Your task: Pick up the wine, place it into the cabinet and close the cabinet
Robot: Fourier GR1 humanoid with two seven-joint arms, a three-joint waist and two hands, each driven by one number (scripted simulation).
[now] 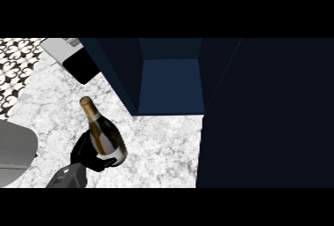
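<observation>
The wine bottle (104,132) lies tilted over the marble counter (163,145), just left of the dark blue cabinet (171,84), its gold-foiled neck pointing up and away from the robot and its base toward the lower edge. One black hand (88,154), which comes in at the lower left so that I cannot tell whose side it is, curls its fingers round the bottle's lower body. The cabinet stands open, its door (264,114) swung out to the right, and a black-and-white box (70,57) sits at the cabinet's upper left.
</observation>
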